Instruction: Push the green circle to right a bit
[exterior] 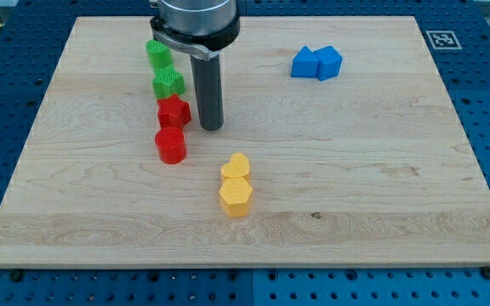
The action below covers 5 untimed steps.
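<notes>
The green circle (158, 54) stands near the view's top left of the wooden board, partly under the arm's head. A green star (168, 83) sits just below it, touching or nearly so. My tip (211, 127) rests on the board to the right of the red star (174, 110), below and to the right of the green circle, and apart from both green blocks. The rod stands upright and touches no block that I can see.
A red cylinder (170, 145) sits below the red star. A yellow heart (236, 166) and a yellow hexagon (236, 196) stand together at mid-board. Two blue blocks (316, 63) sit side by side at the view's top right. The board (381, 187) ends at blue perforated table.
</notes>
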Available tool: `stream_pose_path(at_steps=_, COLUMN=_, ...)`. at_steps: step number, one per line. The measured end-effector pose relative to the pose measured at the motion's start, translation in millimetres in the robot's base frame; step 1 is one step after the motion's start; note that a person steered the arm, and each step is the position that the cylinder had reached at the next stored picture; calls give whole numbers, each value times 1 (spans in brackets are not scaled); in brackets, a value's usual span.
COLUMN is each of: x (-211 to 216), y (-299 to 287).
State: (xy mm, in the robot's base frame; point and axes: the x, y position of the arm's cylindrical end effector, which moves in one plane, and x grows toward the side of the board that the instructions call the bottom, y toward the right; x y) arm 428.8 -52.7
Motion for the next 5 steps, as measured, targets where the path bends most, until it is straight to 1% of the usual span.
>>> stream_pose_path(at_steps=1, x=-29, y=0)
stream_pose_path(at_steps=2, x=-76, y=0)
stream_pose_path(at_steps=3, x=-134, y=-3)
stream_pose_path(at_steps=4, x=-190, y=-27)
stream_pose_path(at_steps=5, x=-224, y=-99)
